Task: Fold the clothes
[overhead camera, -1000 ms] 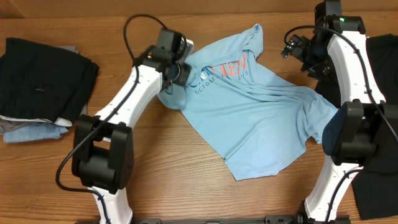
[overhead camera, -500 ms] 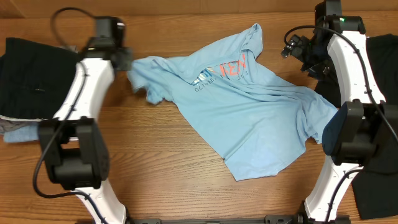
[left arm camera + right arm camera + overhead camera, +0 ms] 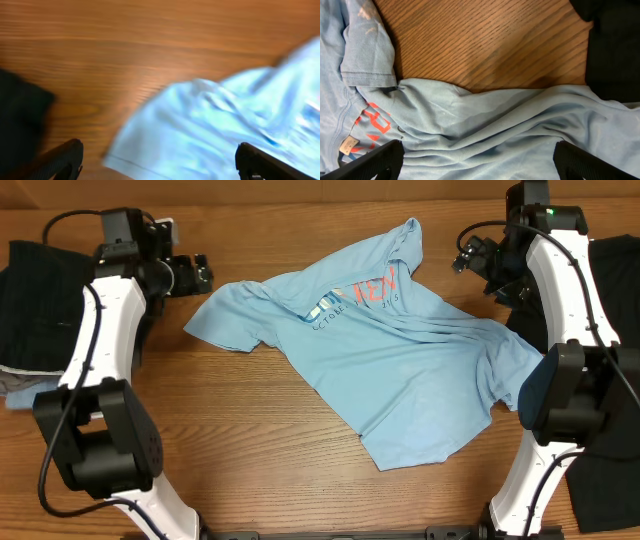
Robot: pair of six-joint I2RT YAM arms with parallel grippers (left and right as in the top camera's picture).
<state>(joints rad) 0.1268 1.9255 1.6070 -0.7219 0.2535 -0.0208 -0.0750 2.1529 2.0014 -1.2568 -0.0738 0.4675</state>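
T-shirt (image 3: 400, 370), sky-blue, thin, lies loose and wrinkled across the mid table (image 3: 280, 440), running diag. from upper left to lower right. One sleeve (image 3: 225, 320) is spread flat to the left. Other sleeve (image 3: 405, 240) pokes up toward the far edge. Hem corner sits nearest the robot, lower right of centre. Red-orange letters (image 3: 375, 288) on the chest w/ a smaller dark print line just below, both creased. Long folds run from the chest toward the right side. Right wrist view shows the hemmed sleeve at upper left, the red letters at lower left and a small pale patch of the print beside them.

L gripper (image 3: 190, 273) is just beside the spread sleeve, on its upper-left side. Jaws wide, nothing between them. In the left wrist view, which is blurred, both fingers (image 3: 62, 160) stand far apart at the bottom corners w/ shirt edge and bare wood between.

R gripper (image 3: 468, 255) is near the shirt's upper right, past the raised sleeve. Jaws wide too, no cloth in them; fingertips (image 3: 385, 160) sit at the frame's bottom corners above the wrinkled cloth.

Stack of folded garments (image 3: 60, 310), black on top w/ grey and dull blue under, lies at the table's left edge, apart from the T-shirt. Black shirt (image 3: 610, 300) lies at the right edge, touching the T-shirt's right side in the right wrist view.
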